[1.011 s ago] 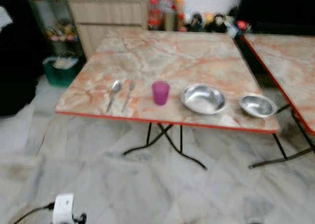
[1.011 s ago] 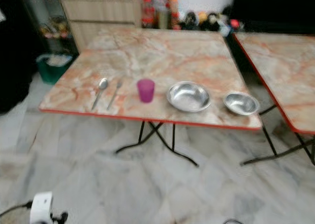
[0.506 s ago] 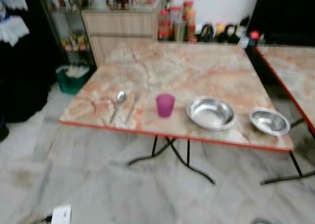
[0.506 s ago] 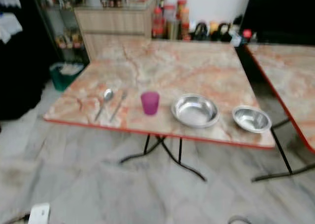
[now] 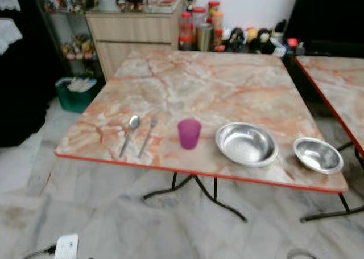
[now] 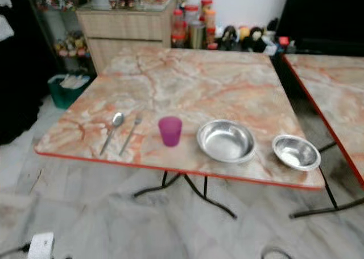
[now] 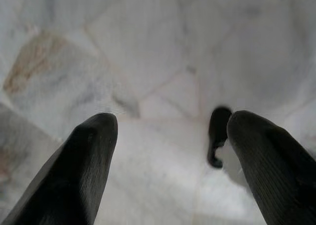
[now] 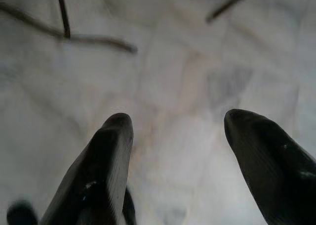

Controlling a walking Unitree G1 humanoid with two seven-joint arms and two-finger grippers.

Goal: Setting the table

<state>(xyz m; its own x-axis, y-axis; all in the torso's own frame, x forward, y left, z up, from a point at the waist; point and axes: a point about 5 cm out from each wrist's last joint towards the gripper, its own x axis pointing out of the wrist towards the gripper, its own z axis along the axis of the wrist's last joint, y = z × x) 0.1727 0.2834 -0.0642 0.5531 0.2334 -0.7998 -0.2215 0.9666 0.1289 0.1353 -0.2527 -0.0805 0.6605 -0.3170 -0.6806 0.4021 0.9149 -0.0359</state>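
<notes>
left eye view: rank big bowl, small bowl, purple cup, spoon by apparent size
1. Large steel bowl
2. Small steel bowl
3. Purple cup and spoon: unsure; the spoon is longer but thin, the cup bulkier.

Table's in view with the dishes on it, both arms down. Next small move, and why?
Probably step closer to the table. The spoon, fork, cup and two bowls sit along its near edge, while both open grippers, left and right, point at the floor.

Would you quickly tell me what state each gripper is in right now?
Left gripper: open, holding nothing, hanging over the floor.
Right gripper: open, holding nothing, hanging over the floor.
</notes>
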